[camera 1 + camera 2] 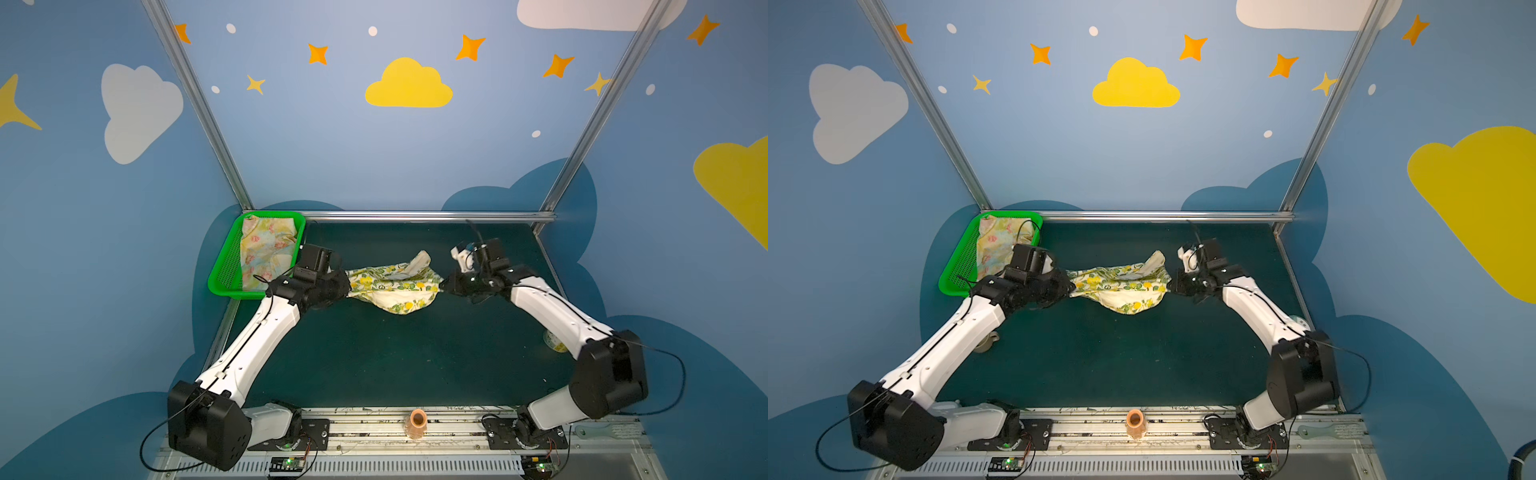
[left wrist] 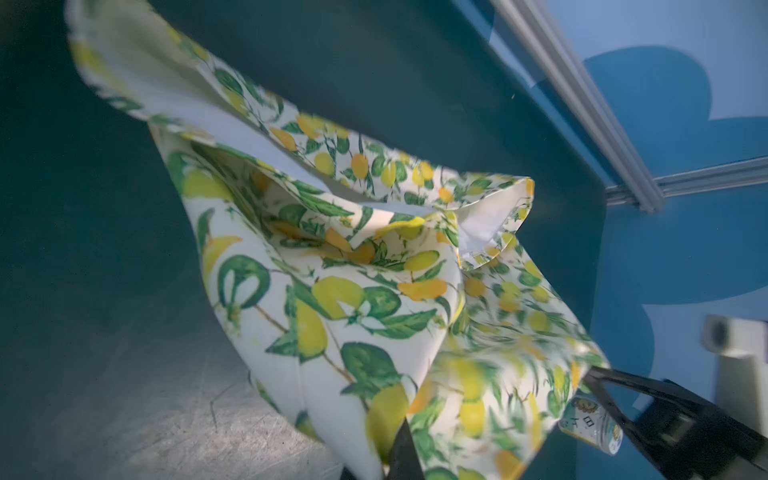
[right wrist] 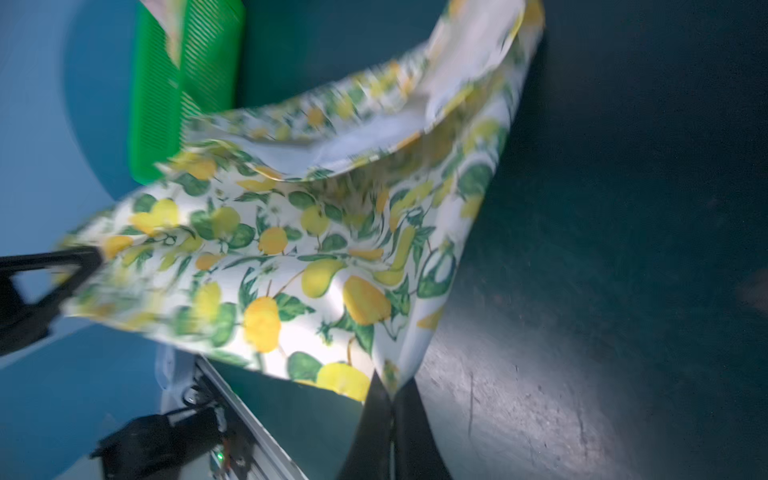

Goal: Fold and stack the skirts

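Gripping a cream cloth skirt printed with yellow lemons and green leaves [image 1: 395, 286] [image 1: 1121, 286] at both ends, just to the right of the green perforated plastic basket [image 1: 224, 286] [image 1: 951, 286]. Holding it slung between the two arms, bunched along its length and sagging in the middle, with a pale flap of lining poking up on the side away from the basket.

Pinching the end nearest the basket with the left jaws, clenched tight. Visible in the left wrist view only as one dark fingertip [image 2: 405, 453] pressed into the lemon print [image 2: 332, 291].

Pinching the end farthest from the basket with the right jaws, likewise clenched. Shown in the right wrist view as two dark fingers [image 3: 370, 428] closed together on a corner of the fabric [image 3: 291, 249], with the basket [image 3: 158, 104] blurred beyond the cloth.

Cannot tell whether the sagging belly brushes the dark green bench [image 1: 395, 361] [image 1: 1121, 361] or hangs just clear of it.

Inside the basket, a pale yellow cloth skirt with pink flowers and blue-green blotches [image 1: 266, 249] [image 1: 994, 245], crumpled, spread over its right part, leaving bare mesh along the left wall.

Across the basket's near right corner in both top views, the black wrist of the left arm [image 1: 316, 270] [image 1: 1030, 266], hiding part of that skirt.
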{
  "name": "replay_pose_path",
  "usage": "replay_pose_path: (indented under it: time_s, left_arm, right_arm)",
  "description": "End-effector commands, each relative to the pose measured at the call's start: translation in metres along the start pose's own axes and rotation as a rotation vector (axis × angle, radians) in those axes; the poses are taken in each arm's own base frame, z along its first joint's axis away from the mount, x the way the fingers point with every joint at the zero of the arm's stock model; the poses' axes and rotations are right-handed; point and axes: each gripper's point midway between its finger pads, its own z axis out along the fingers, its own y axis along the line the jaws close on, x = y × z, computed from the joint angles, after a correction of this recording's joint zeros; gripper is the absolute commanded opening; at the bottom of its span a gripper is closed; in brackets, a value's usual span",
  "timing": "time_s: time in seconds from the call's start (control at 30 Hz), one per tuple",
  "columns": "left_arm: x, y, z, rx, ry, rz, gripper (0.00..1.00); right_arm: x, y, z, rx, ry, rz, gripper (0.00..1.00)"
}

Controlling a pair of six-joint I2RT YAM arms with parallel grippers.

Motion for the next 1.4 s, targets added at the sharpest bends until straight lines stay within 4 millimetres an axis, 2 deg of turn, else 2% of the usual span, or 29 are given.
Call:
replay_pose_path:
  time_s: [0.0,0.07,0.23,0.37,0.57,0.7,0.77,0.83,0.87,0.9,0.93,0.97,1.0,1.07,1.2,1.37]
  left_arm:
    - [-0.002,0.027,-0.006,-0.106,0.032,0.024,0.04]
    - [0.003,0.034,-0.007,-0.126,0.060,0.031,0.04]
    - [0.040,0.036,0.007,-0.057,0.225,0.026,0.07]
    - [0.062,0.042,0.025,-0.031,0.312,-0.018,0.10]
    - [0.074,0.042,0.059,0.015,0.378,-0.071,0.22]
    - [0.076,0.043,0.084,0.021,0.417,-0.085,0.35]
    - [0.076,0.046,0.096,0.010,0.426,-0.092,0.50]
    - [0.075,0.048,0.102,0.003,0.429,-0.089,0.58]
    - [0.075,0.049,0.102,-0.005,0.422,-0.082,0.61]
    - [0.074,0.050,0.100,-0.013,0.411,-0.069,0.72]
    - [0.073,0.050,0.096,-0.016,0.397,-0.052,0.87]
    - [0.070,0.050,0.091,-0.018,0.373,-0.036,0.91]
    - [0.068,0.050,0.084,-0.020,0.345,-0.020,0.92]
    - [0.063,0.053,0.070,-0.039,0.294,0.006,0.93]
    - [0.064,0.047,0.041,-0.016,0.252,0.059,0.90]
    - [0.099,0.042,0.015,-0.040,0.277,0.169,0.85]
  right_arm:
    - [0.016,0.004,-0.037,0.023,0.050,0.047,0.00]
    - [0.027,0.003,-0.042,0.026,0.068,0.058,0.00]
    - [0.063,-0.006,-0.038,0.010,0.135,0.123,0.00]
    - [0.079,-0.020,-0.021,-0.007,0.151,0.155,0.00]
    - [0.083,-0.043,0.016,0.031,0.233,0.271,0.00]
    - [0.081,-0.051,0.044,0.024,0.316,0.329,0.00]
    - [0.080,-0.058,0.062,0.030,0.335,0.346,0.00]
    - [0.076,-0.066,0.072,0.050,0.328,0.348,0.00]
    - [0.074,-0.070,0.075,0.069,0.322,0.344,0.00]
    - [0.072,-0.074,0.076,0.087,0.315,0.337,0.00]
    - [0.070,-0.076,0.076,0.101,0.309,0.330,0.08]
    - [0.068,-0.077,0.075,0.112,0.302,0.319,0.18]
    - [0.065,-0.078,0.073,0.124,0.295,0.304,0.26]
    - [0.062,-0.080,0.067,0.158,0.285,0.277,0.35]
    - [0.061,-0.079,0.054,0.203,0.276,0.222,0.39]
    - [0.082,-0.073,0.039,0.282,0.299,0.097,0.39]
